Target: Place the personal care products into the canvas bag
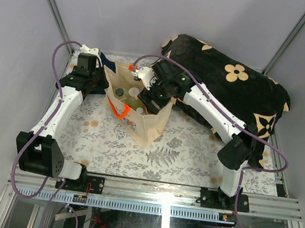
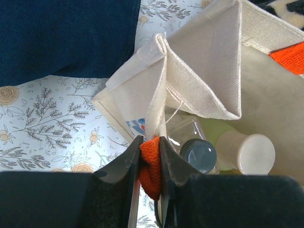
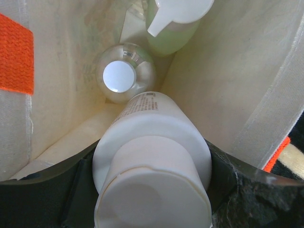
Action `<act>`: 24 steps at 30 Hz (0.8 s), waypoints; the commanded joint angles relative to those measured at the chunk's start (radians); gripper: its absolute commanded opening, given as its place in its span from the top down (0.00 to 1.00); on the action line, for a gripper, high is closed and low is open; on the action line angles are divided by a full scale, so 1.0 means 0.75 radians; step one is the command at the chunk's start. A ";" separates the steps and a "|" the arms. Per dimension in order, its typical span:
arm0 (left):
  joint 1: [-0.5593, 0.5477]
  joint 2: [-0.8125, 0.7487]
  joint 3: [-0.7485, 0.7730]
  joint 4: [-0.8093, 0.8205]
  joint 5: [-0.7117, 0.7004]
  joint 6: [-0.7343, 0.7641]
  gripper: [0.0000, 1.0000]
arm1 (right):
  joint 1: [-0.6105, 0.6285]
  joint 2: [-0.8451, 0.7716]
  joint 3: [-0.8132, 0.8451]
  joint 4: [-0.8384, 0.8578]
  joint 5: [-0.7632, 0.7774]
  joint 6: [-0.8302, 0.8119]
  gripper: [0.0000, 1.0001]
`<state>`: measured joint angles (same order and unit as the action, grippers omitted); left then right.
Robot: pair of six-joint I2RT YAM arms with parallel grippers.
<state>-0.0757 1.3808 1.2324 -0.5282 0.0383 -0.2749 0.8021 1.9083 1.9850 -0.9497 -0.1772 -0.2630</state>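
Note:
The canvas bag (image 1: 148,126) stands open mid-table. My left gripper (image 1: 105,80) is shut on its orange handle (image 2: 151,164) at the bag's left rim, as the left wrist view (image 2: 150,166) shows. My right gripper (image 1: 154,93) is inside the bag's mouth, shut on the cream squat bottle (image 3: 152,156), held cap-up. On the bag's floor stand the pale green bottle (image 3: 173,28) with its beige cap (image 2: 251,153) and a clear glass bottle (image 3: 119,76). The left wrist view shows the square glass bottle's dark cap (image 2: 198,154). The slim clear bottle is not clearly seen.
The black floral cushion (image 1: 233,88) lies at the back right, behind my right arm. A dark blue cloth (image 2: 61,38) lies behind the bag at the back left. The patterned table cover (image 1: 181,151) spreads in front of the bag.

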 commanded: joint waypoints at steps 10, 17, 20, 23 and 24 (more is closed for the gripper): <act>0.005 0.012 0.005 -0.015 0.020 0.006 1.00 | 0.074 0.130 0.023 -0.084 -0.082 0.025 1.00; 0.004 0.014 0.001 -0.014 0.021 0.004 1.00 | 0.098 0.121 -0.032 -0.041 -0.064 0.055 0.65; 0.005 0.016 0.001 -0.008 0.024 0.004 1.00 | 0.097 0.088 -0.044 -0.009 -0.045 0.069 0.41; 0.004 0.018 0.006 -0.006 0.027 0.004 1.00 | 0.098 0.056 -0.047 0.018 -0.006 0.081 0.24; 0.003 0.018 0.008 -0.007 0.028 0.004 1.00 | 0.097 0.048 -0.047 0.025 0.007 0.084 0.20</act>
<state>-0.0757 1.3808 1.2324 -0.5293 0.0452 -0.2749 0.8513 2.0438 1.9450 -0.9276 -0.1661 -0.2451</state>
